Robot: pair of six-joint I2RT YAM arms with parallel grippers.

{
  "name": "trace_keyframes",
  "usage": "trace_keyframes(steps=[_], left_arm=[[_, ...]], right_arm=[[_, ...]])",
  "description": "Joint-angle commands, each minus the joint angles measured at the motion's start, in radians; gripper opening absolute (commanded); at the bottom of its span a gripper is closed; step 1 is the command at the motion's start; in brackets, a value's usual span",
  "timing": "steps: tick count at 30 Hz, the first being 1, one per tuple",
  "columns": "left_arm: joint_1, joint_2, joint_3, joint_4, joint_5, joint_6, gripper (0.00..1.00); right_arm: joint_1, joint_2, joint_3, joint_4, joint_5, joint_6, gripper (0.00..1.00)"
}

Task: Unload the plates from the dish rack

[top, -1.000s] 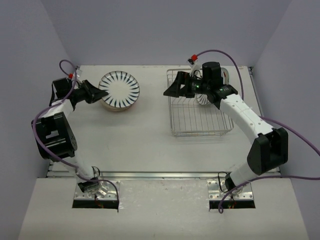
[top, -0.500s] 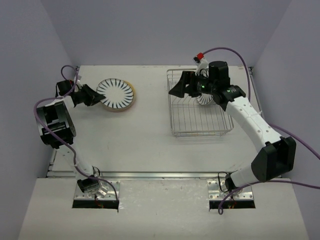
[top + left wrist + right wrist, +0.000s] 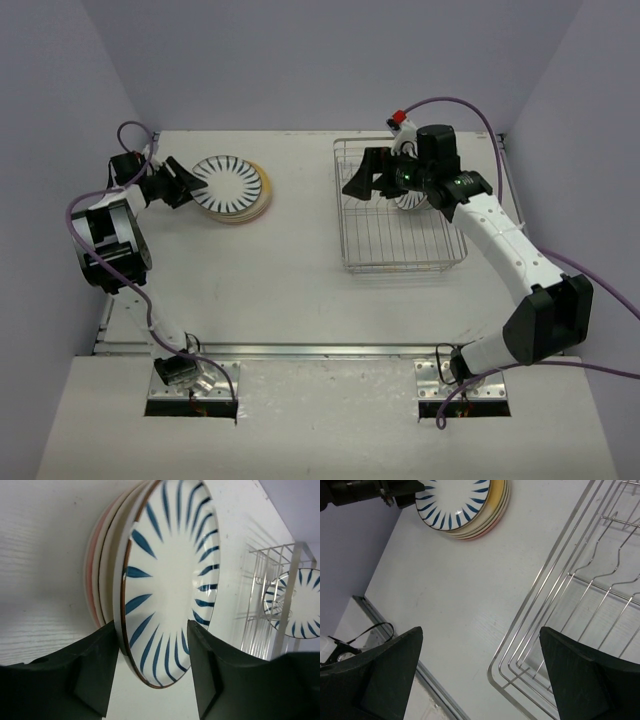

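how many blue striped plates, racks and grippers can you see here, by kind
blue striped plates: 2, the plate on the stack and the plate in the rack
racks: 1, the dish rack
grippers: 2, the left gripper and the right gripper
total: 5

White table (image 3: pixel 300 270), lavender walls (image 3: pixel 330 60)

You have a smooth, glossy glazed ceramic plate (image 3: pixel 170 580) that catches the light on its striped face. The counter (image 3: pixel 45 580) is matt white with a faint wood-like grain. The dish rack (image 3: pixel 580 595) is thin, shiny metal wire. Your left hand (image 3: pixel 152 630) and right hand (image 3: pixel 480 630) look like matt black plastic.
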Motion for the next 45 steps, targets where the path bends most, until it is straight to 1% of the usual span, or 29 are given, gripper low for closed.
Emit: trace_keyframes(steps=[1, 5, 10, 12, 14, 21, 24, 28, 31, 38, 45], left_arm=[[0.009, -0.069, 0.025, -0.006, -0.070, 0.083, 0.56], [0.004, -0.125, 0.011, -0.037, -0.174, 0.149, 0.59], [-0.031, -0.168, 0.017, -0.095, -0.321, 0.271, 0.67], [-0.051, -0.171, 0.016, -0.112, -0.353, 0.307, 0.70], [-0.061, -0.166, 0.014, -0.119, -0.355, 0.324, 0.70], [-0.071, -0.116, 0.034, -0.118, -0.337, 0.307, 0.70], [-0.072, -0.088, 0.053, -0.116, -0.310, 0.297, 0.68], [-0.084, -0.062, 0.070, -0.108, -0.236, 0.300, 0.68], [-0.099, -0.056, 0.072, -0.107, -0.217, 0.307, 0.68], [-0.132, -0.046, 0.073, -0.098, -0.212, 0.302, 0.67], [-0.133, -0.052, 0.075, -0.103, -0.238, 0.308, 0.67]], right_arm=[[-0.005, -0.044, 0.045, -0.012, 0.070, -0.059, 0.99], [-0.005, -0.058, 0.041, -0.021, 0.124, -0.083, 0.99], [-0.005, -0.055, 0.055, -0.055, 0.190, -0.105, 0.99], [-0.005, -0.053, 0.055, -0.062, 0.207, -0.114, 0.99], [-0.004, -0.055, 0.052, -0.063, 0.210, -0.118, 0.99], [-0.005, -0.061, 0.047, -0.066, 0.213, -0.120, 0.99], [-0.005, -0.062, 0.045, -0.067, 0.213, -0.122, 0.99], [-0.005, -0.059, 0.038, -0.067, 0.211, -0.124, 0.99], [-0.005, -0.055, 0.034, -0.068, 0.210, -0.125, 0.99], [-0.005, -0.040, 0.032, -0.067, 0.202, -0.119, 0.99], [-0.005, -0.040, 0.027, -0.067, 0.207, -0.124, 0.99]])
